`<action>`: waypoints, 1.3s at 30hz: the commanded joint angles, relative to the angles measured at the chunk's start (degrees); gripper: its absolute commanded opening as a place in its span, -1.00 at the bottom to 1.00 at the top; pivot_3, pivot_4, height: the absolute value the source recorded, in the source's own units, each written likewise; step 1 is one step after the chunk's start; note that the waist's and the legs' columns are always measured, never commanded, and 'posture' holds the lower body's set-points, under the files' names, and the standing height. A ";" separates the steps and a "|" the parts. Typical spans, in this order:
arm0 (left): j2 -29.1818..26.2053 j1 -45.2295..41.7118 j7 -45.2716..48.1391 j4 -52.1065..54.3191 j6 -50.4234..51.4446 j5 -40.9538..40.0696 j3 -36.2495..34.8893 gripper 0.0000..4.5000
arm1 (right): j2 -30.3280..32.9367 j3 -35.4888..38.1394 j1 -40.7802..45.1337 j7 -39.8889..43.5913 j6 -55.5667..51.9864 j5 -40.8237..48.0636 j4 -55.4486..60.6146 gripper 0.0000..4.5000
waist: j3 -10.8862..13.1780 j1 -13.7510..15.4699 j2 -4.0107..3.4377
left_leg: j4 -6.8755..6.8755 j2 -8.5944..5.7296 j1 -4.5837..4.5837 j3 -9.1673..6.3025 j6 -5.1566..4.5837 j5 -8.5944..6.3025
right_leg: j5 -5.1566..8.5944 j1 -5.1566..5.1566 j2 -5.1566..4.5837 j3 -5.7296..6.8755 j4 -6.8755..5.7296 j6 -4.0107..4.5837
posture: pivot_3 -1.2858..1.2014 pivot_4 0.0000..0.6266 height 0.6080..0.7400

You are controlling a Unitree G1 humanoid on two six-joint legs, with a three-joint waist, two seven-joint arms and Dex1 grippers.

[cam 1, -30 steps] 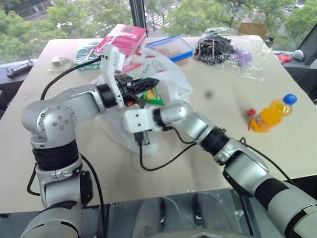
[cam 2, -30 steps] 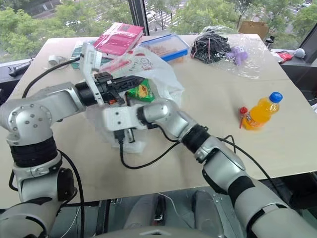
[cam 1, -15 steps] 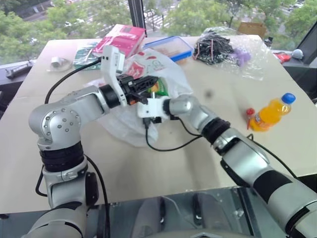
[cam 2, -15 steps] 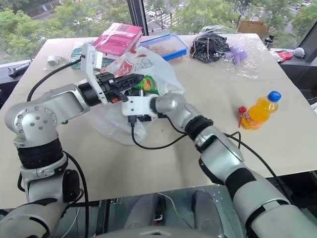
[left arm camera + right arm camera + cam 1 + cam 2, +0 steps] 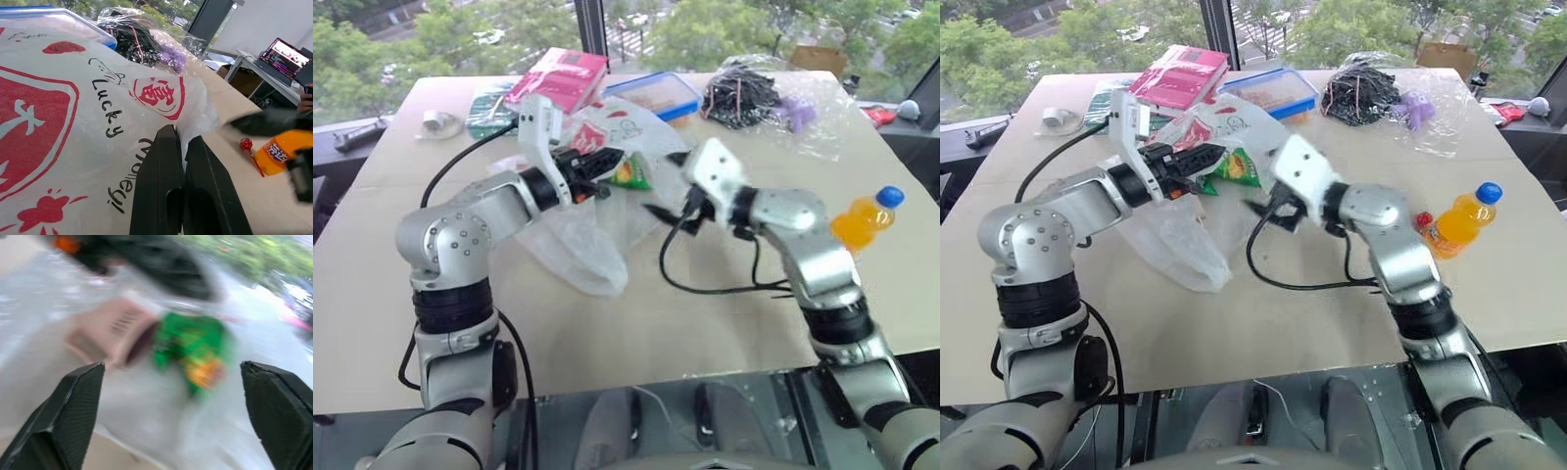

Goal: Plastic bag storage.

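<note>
- Left fingers (image 5: 182, 161): pressed together, with the upper film of the plastic bag (image 5: 582, 230) pinched between their tips; the bag is raised off the surface (image 5: 1263, 323) at that point.
- Plastic bag: translucent white, red printed emblems and black lettering across the film facing the left fingers. From the grip it hangs down and trails onto the surface below and toward the robot's side.
- Inside the bag, just beyond the left fingertips: a green packet (image 5: 628, 174) with orange and yellow print, seen through the film.
- Right fingers (image 5: 171, 396): spread wide apart, clamping nothing, aimed at the bag and the green packet; they stand just beside the bag, on its right, apart from it.
- Right gripper (image 5: 1268, 209): held above the surface, near the left fingers, a black cable (image 5: 1298, 284) looping from it back to its own arm.
- To the right of the right fingers: an orange drink bottle (image 5: 1459, 220) with a blue cap, lying on the surface, a small red lollipop (image 5: 247, 146) beside it.
- Beyond both sets of fingers, at the far edge: a clear bag of black cables (image 5: 1361, 96), a blue-rimmed box (image 5: 1273, 93), a pink package (image 5: 1180, 76).
</note>
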State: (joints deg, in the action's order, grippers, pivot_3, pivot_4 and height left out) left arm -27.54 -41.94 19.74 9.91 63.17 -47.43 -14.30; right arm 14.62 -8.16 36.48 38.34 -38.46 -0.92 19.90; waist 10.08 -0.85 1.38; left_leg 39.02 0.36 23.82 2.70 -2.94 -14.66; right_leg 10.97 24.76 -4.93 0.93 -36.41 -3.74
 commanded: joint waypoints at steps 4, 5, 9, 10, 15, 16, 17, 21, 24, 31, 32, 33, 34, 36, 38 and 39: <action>0.90 -1.53 1.66 -1.00 -2.65 0.87 1.30 -1.00 | -0.70 6.65 -8.12 -18.11 -26.32 -10.89 19.27 1.00 | -0.01 0.43 0.00 | 0.05 -0.05 0.03 0.01 -0.01 0.00 | 0.01 0.00 -0.04 0.00 -0.02 0.01 | 0.03 -0.52 1.00; 0.98 -1.56 1.80 -1.18 -2.79 0.98 1.45 -1.00 | -0.22 7.37 -9.27 -17.08 -28.67 -9.59 21.12 1.00 | -0.01 0.43 0.00 | 0.05 -0.06 0.04 0.01 -0.02 0.00 | 0.01 0.00 -0.04 0.00 0.00 0.01 | 0.03 -0.52 1.00; 1.41 -1.86 2.72 -1.93 -3.23 1.57 2.18 -1.00 | 1.78 11.21 -14.61 -20.93 -35.97 -11.58 23.15 1.00 | -0.03 0.37 0.01 | 0.05 -0.13 0.02 0.00 -0.03 0.00 | 0.01 -0.03 0.03 0.01 0.03 0.01 | 0.03 -0.52 1.00; 1.37 -1.87 2.99 -1.99 -3.42 1.77 2.46 -1.00 | 2.49 11.89 -15.28 -22.28 -35.68 -12.32 23.19 1.00 | -0.02 0.38 0.00 | 0.05 -0.14 0.01 0.00 -0.03 0.00 | 0.01 -0.04 0.04 0.01 0.04 0.00 | 0.03 -0.52 1.00; 1.13 -1.93 3.83 -2.49 -3.65 2.23 2.48 -1.00 | 1.55 19.07 -10.51 -19.21 -32.94 -6.18 29.83 1.00 | 0.00 -0.09 -0.03 | 0.07 -0.14 0.00 0.03 -0.05 0.00 | 0.02 -0.03 0.06 -0.05 0.02 -0.01 | 0.03 -0.52 1.00; 1.08 -1.91 4.03 -2.60 -3.66 2.28 2.54 -1.00 | 2.13 20.69 -9.02 -18.56 -32.30 -5.18 31.03 1.00 | 0.03 -0.13 -0.08 | 0.06 -0.12 0.00 0.04 -0.05 0.00 | 0.02 -0.02 0.09 -0.08 0.02 -0.01 | 0.03 -0.52 1.00; 1.07 -1.88 4.19 -2.71 -3.71 2.36 2.64 -1.00 | 3.00 21.86 -8.00 -18.26 -31.81 -4.54 31.91 1.00 | 0.03 -0.08 -0.08 | 0.06 -0.10 0.00 0.04 -0.06 0.00 | 0.02 -0.01 0.10 -0.08 0.01 -0.02 | 0.03 -0.52 1.00; 1.50 -2.34 4.79 -3.43 -4.07 2.68 3.06 -1.00 | 6.37 25.86 -6.67 -19.71 -32.01 -4.52 33.15 1.00 | 0.00 0.55 -0.04 | 0.06 -0.09 0.04 -0.06 -0.11 -0.04 | 0.02 -0.08 0.08 0.04 0.16 -0.02 | 0.03 -0.52 1.00; 1.95 -2.66 5.20 -4.02 -4.45 3.12 3.35 -1.00 | 9.01 29.09 -8.86 -22.48 -33.55 -6.86 31.78 1.00 | 0.00 0.71 -0.04 | 0.07 -0.13 0.06 0.00 -0.19 -0.08 | 0.01 -0.12 0.01 0.01 0.23 -0.03 | 0.03 -0.52 1.00; 2.38 -2.83 5.98 -4.85 -4.83 3.65 3.73 -1.00 | 7.19 34.82 -13.46 -23.09 -37.26 -4.44 30.28 1.00 | 0.01 0.21 -0.04 | 0.06 -0.11 0.04 0.04 -0.19 -0.08 | 0.02 -0.11 0.07 -0.02 0.23 -0.03 | 0.03 -0.52 1.00; 2.43 -2.83 5.99 -4.88 -4.79 3.64 3.74 -1.00 | 6.13 35.48 -14.06 -23.04 -38.06 -3.91 29.83 1.00 | 0.00 0.20 -0.04 | 0.07 -0.10 0.04 0.03 -0.19 -0.09 | 0.02 -0.11 0.08 -0.02 0.22 -0.03 | 0.03 -0.52 1.00; 2.46 -2.82 6.00 -4.84 -4.77 3.65 3.77 -1.00 | 5.11 36.14 -14.48 -23.07 -37.87 -3.41 29.31 1.00 | -0.01 0.22 -0.02 | 0.07 -0.09 0.03 0.03 -0.19 -0.09 | 0.02 -0.11 0.09 -0.02 0.22 -0.03 | 0.03 -0.52 1.00; 2.44 -2.79 5.98 -4.72 -4.66 3.58 3.72 -1.00 | 4.17 36.81 -14.67 -23.04 -37.94 -2.86 28.93 1.00 | 0.00 0.23 -0.03 | 0.07 -0.08 0.03 0.01 -0.20 -0.09 | 0.02 -0.12 0.10 -0.02 0.23 -0.03 | 0.03 -0.52 1.00; 2.39 -2.77 5.91 -4.57 -4.52 3.51 3.63 -1.00 | 2.98 37.68 -14.95 -22.98 -37.75 -1.82 28.26 1.00 | 0.00 0.22 -0.04 | 0.07 -0.08 0.04 0.04 -0.20 -0.09 | 0.02 -0.11 0.07 -0.04 0.22 -0.03 | 0.03 -0.52 1.00; 2.31 -2.72 5.78 -4.42 -4.36 3.43 3.48 -1.00 | 1.47 38.53 -15.49 -23.04 -36.71 -0.64 26.88 1.00 | 0.00 0.23 -0.04 | 0.07 -0.08 0.04 0.05 -0.21 -0.09 | 0.01 -0.11 0.06 -0.05 0.23 -0.03 | 0.03 -0.52 1.00; 2.24 -2.68 5.73 -4.33 -4.36 3.46 3.45 -1.00 | 0.84 38.81 -15.87 -22.86 -36.37 0.08 26.15 1.00 | 0.00 0.24 -0.04 | 0.07 -0.08 0.04 0.04 -0.21 -0.09 | 0.01 -0.11 0.06 -0.05 0.23 -0.03 | 0.03 -0.52 1.00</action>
State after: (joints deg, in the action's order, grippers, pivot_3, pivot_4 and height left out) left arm -25.06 -43.05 25.17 4.01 59.44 -43.89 -10.53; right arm 15.75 29.05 21.12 15.67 -75.95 -2.02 45.93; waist 10.08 -0.61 1.34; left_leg 39.08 0.28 23.86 2.73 -3.15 -14.76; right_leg 10.98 24.65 -4.86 0.89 -36.18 -3.77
